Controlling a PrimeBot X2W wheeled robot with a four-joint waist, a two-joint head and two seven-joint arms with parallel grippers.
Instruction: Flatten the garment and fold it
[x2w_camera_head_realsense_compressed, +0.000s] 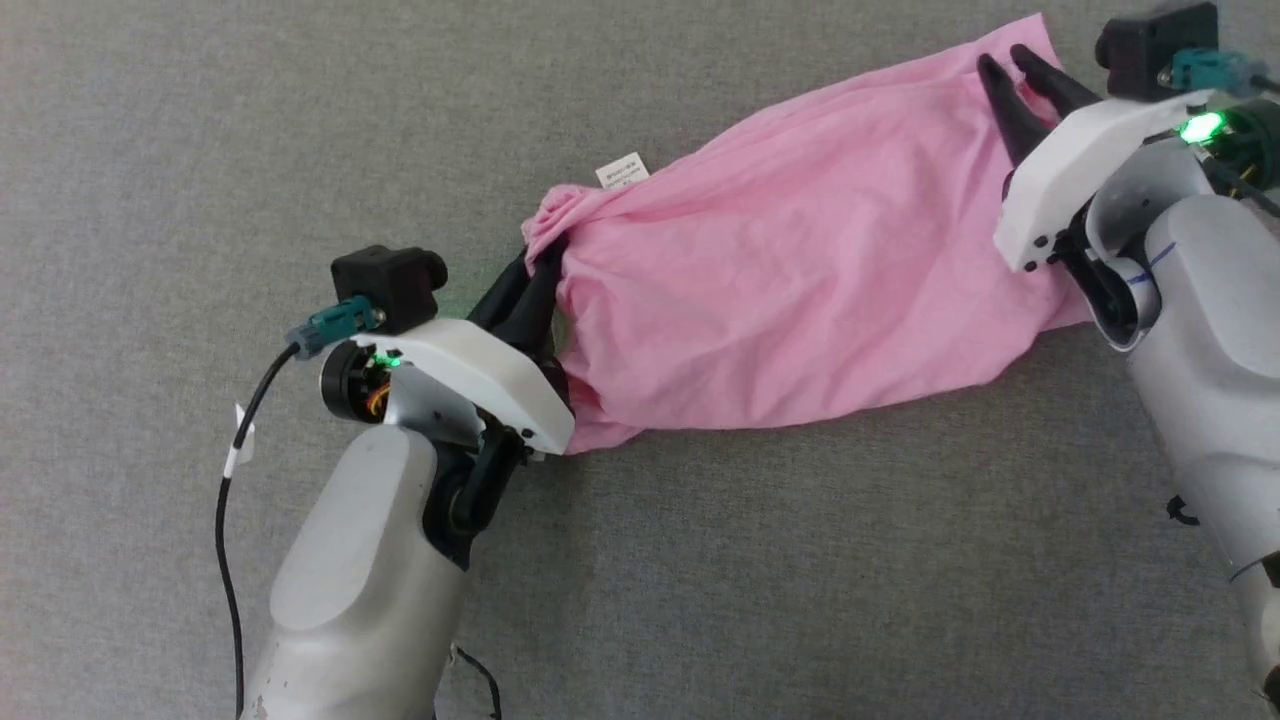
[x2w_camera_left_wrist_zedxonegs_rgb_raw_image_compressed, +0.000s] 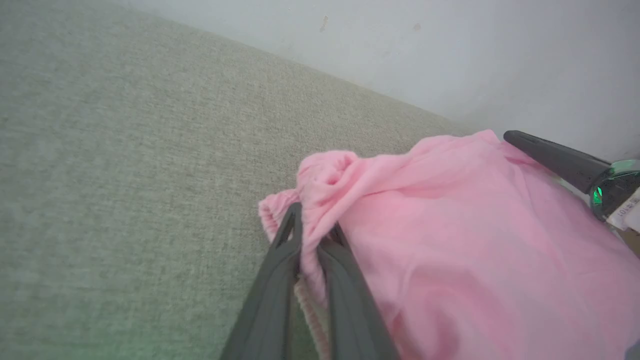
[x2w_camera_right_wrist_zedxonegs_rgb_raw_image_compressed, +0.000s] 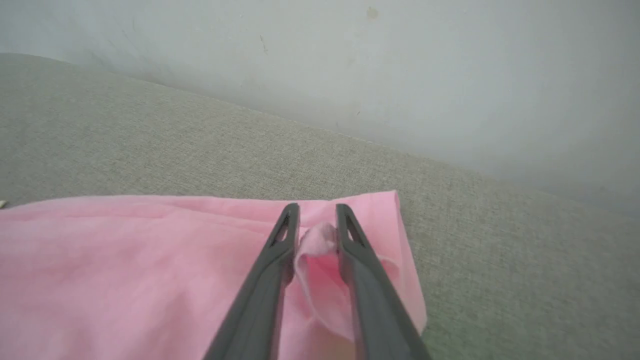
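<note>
Open desk (x2w_camera_head_realsense_compressed: 700, 580) lies near and left of the garment (x2w_camera_head_realsense_compressed: 800, 270); a wall (x2w_camera_right_wrist_zedxonegs_rgb_raw_image_compressed: 350, 60) bounds the far edge; a black cable (x2w_camera_head_realsense_compressed: 225, 520) trails at the left.

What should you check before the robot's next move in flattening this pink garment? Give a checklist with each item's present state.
1. Left fingers clamped on the gathered end: ok.
2. Right fingers holding the far corner: cannot tell; cloth puckers between them, slightly parted.
3. Garment lying flat: not ok; wrinkled, bunched at the left end.
4. White label showing: ok.
5. Left arm's cable away from the cloth: ok.
</note>
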